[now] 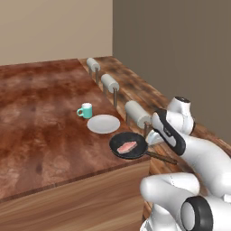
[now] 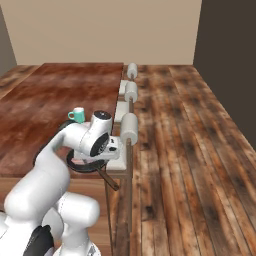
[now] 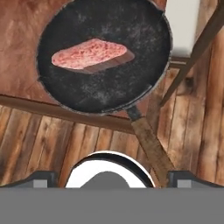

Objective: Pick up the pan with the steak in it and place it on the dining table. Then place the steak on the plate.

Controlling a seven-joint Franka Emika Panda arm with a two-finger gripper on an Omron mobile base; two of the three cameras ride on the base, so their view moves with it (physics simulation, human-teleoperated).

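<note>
A plain kitchen room with beige and grey-brown walls and a plank floor (image 2: 190,150) holds the reddish-brown dining table (image 1: 40,122), with a row of white-cushioned stools (image 1: 137,113) along its right edge. The black pan (image 1: 128,146) sits at the table's near right corner, its wooden handle (image 3: 151,146) jutting out past the edge over the floor. The pinkish steak (image 3: 89,54) lies flat inside the pan. Just beyond the pan rests the white plate (image 1: 103,123), bare, with a teal mug (image 1: 85,110) beside its far side. The gripper (image 3: 109,178) hangs above the handle, jaws spread wide and holding nothing.
</note>
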